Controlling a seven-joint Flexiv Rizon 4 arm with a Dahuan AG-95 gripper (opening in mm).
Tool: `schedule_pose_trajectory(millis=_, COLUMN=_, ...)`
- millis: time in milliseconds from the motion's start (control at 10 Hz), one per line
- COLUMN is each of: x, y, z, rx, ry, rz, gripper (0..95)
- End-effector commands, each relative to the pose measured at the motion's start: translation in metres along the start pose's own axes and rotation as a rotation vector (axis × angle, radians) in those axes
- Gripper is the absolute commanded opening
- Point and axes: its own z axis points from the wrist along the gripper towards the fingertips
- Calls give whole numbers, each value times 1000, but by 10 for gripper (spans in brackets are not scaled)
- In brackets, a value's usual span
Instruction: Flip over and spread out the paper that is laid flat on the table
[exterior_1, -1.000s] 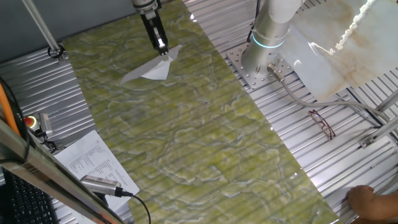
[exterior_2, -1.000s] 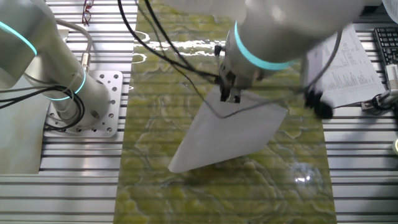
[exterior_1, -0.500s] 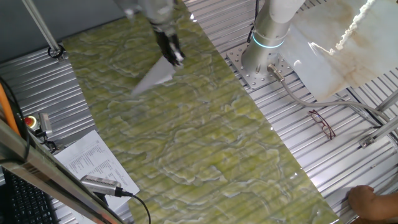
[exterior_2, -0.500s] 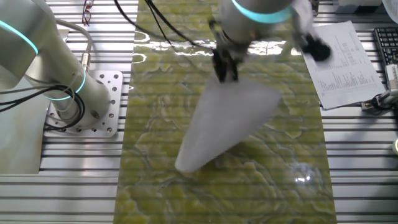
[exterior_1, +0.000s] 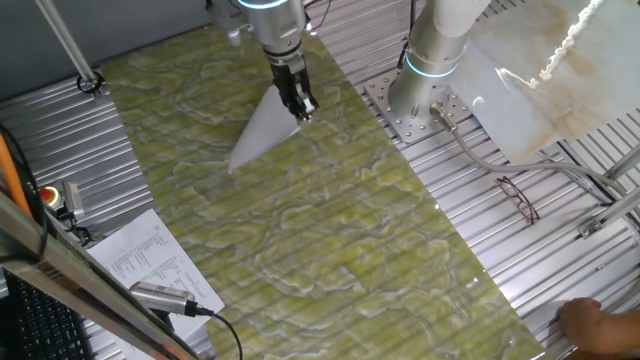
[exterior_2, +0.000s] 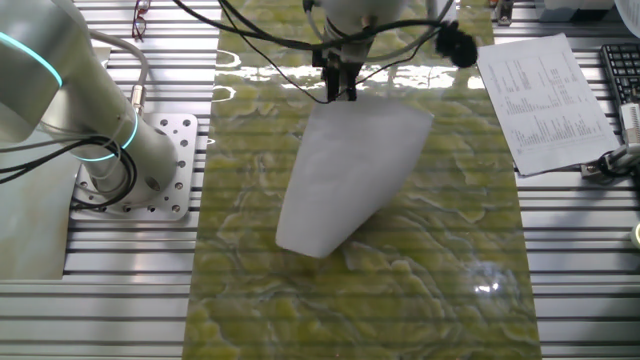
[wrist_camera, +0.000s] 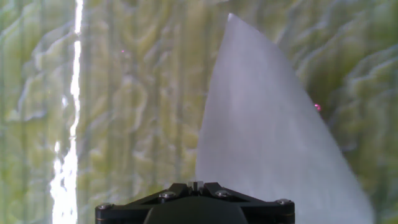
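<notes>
The paper (exterior_1: 262, 130) is a blank white sheet hanging from my gripper (exterior_1: 300, 108), lifted above the green-yellow marbled table (exterior_1: 330, 230). My gripper is shut on one corner of the paper. In the other fixed view the paper (exterior_2: 345, 175) hangs down and away from my gripper (exterior_2: 337, 92), its far end near or on the table. In the hand view the paper (wrist_camera: 267, 137) stretches away from my closed gripper (wrist_camera: 195, 185) at the bottom edge.
A printed sheet (exterior_1: 150, 262) lies at the table's left edge beside a silver cylinder (exterior_1: 162, 297). The robot base (exterior_1: 430, 70) stands on ribbed metal panels (exterior_1: 560, 200) to the right. Glasses (exterior_1: 518, 197) lie on the panels. A beige marbled slab (exterior_1: 560, 70) is at the top right.
My gripper has carried the paper corner to the right across the table. The sheet still trails behind it.
</notes>
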Motion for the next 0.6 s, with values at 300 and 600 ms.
schedule_pose_trajectory(millis=300, x=2, y=3, z=1, rx=-186, ry=-5, rz=198, gripper=0)
schedule_pose_trajectory(millis=600, x=2, y=3, z=1, rx=-82, ry=-4, rz=15, gripper=0)
